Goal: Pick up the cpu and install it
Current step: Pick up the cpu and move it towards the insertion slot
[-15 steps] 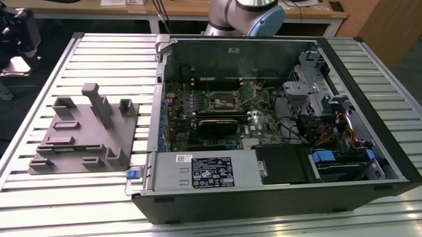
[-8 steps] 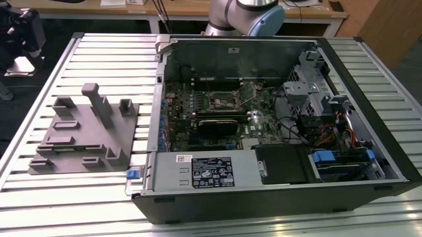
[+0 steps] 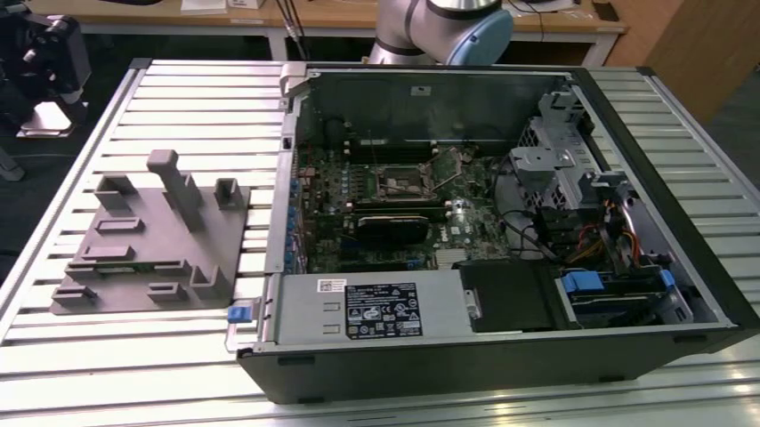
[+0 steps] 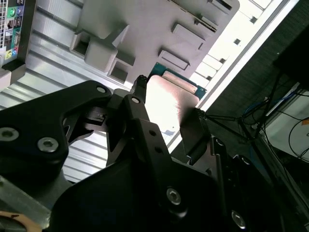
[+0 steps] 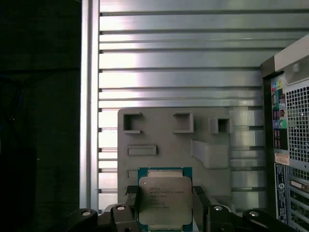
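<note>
While gripper (image 5: 165, 209) clasps cpu (image 5: 164, 193), grey tray (image 5: 164, 130) beyond

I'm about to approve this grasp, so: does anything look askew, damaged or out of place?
Nothing stands out. The cpu sits square in the gripper, clamped on two opposite edges. The grey tray lies flat on the slatted table beside the computer case.

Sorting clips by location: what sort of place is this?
Probably a robotics lab: an open computer case on a slatted aluminium table, jaws gripping a cpu, wooden desks behind.
</note>
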You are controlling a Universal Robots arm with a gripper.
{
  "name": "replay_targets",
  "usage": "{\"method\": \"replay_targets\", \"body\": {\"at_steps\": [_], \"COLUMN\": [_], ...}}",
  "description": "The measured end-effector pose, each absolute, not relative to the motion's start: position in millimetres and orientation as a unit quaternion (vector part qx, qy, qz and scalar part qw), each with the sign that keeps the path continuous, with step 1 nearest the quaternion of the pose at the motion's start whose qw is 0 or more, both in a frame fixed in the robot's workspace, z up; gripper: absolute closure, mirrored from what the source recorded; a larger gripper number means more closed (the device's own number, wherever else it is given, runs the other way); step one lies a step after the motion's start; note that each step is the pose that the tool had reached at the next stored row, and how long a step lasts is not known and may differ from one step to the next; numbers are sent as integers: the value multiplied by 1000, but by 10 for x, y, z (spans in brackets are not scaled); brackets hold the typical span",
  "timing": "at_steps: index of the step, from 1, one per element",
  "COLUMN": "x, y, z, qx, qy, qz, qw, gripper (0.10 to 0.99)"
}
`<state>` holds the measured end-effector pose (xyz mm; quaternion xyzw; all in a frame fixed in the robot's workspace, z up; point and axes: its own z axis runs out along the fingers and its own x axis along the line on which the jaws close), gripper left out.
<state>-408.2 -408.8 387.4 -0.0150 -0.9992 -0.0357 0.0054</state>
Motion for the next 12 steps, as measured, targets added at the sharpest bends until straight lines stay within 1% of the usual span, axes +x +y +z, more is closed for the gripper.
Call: {"method": "replay_targets", "body": {"at_steps": [12], "x": [-3999], "y": [-4088], "z": [3873], "qx": [-15], "qy": [-999], "qz": [-36], "qw": [5], "gripper": [553]}}
